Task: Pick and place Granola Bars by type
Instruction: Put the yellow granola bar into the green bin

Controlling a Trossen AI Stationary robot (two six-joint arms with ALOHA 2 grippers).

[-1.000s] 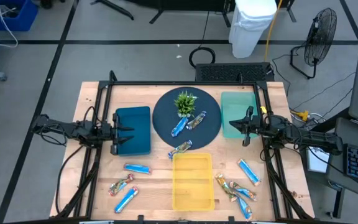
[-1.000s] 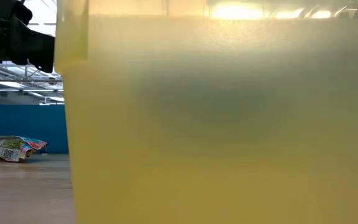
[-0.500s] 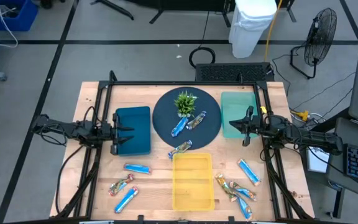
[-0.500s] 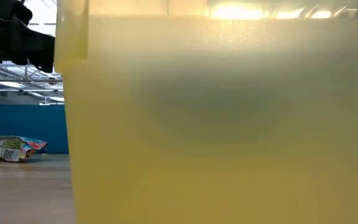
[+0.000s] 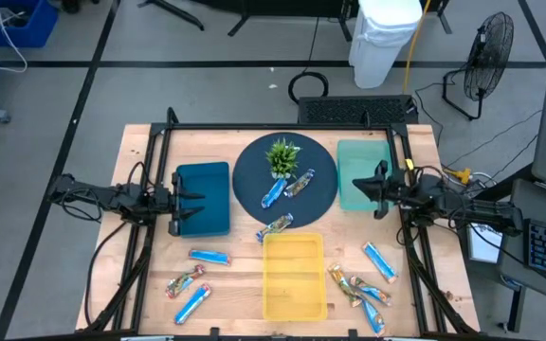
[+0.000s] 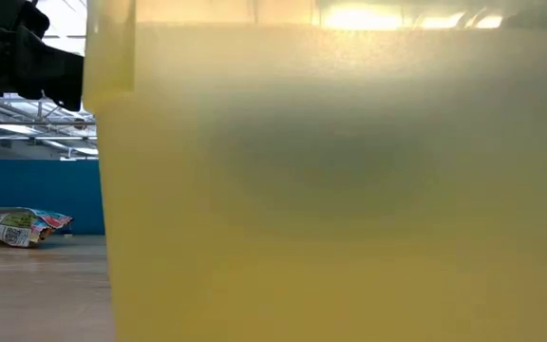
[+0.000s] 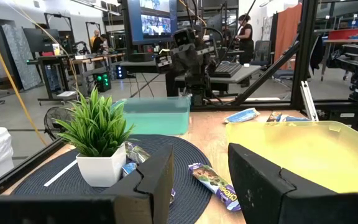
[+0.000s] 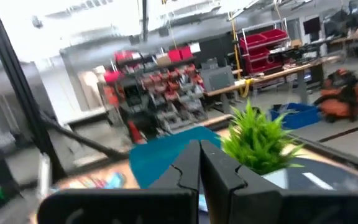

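Granola Bars lie scattered: three by the table's near left, a cluster near right, one just beyond the yellow bin, two on the dark round mat; none sorted yet. Since a second ago only the right gripper has risen a little over the teal tray, fingers pressed together, so work is probably starting; the left gripper waits over the blue tray, fingers parted. The left blue bar's long axis runs across the table; others lie diagonal.

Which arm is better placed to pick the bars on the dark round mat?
Probably the right: its gripper is beside the mat, while the left gripper is over the blue bin.
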